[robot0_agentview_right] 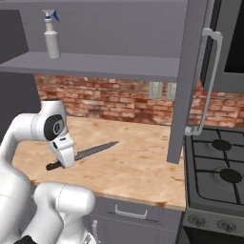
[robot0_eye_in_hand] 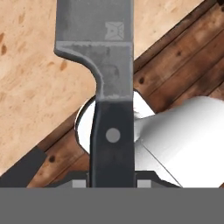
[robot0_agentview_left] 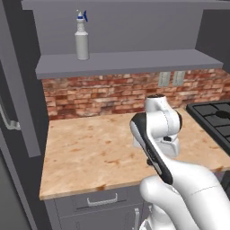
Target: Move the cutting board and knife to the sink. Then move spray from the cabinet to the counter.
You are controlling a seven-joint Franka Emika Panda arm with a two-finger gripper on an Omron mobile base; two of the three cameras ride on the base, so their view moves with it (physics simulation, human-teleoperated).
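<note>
My gripper (robot0_eye_in_hand: pixel 111 181) is shut on the black handle of the knife (robot0_eye_in_hand: pixel 103 65); the dark grey blade points away from the hand. From the right base, the knife (robot0_agentview_right: pixel 95 149) hangs level above the front part of the beige counter (robot0_agentview_right: pixel 138 162), held by the gripper (robot0_agentview_right: pixel 64 162). The spray (robot0_agentview_left: pixel 81 38), a pale grey bottle with a blue nozzle, stands upright on the grey shelf of the open cabinet (robot0_agentview_left: pixel 126 63). It also appears at the top left as the spray (robot0_agentview_right: pixel 51 35). The cutting board and the sink are out of view.
An open cabinet door (robot0_agentview_right: pixel 190 71) with a long bar handle hangs over the counter's right end. A black gas stove (robot0_agentview_right: pixel 219 171) sits to the right. Grey drawer fronts (robot0_agentview_left: pixel 101 200) run below the counter edge. A brick wall backs the counter (robot0_agentview_left: pixel 99 152).
</note>
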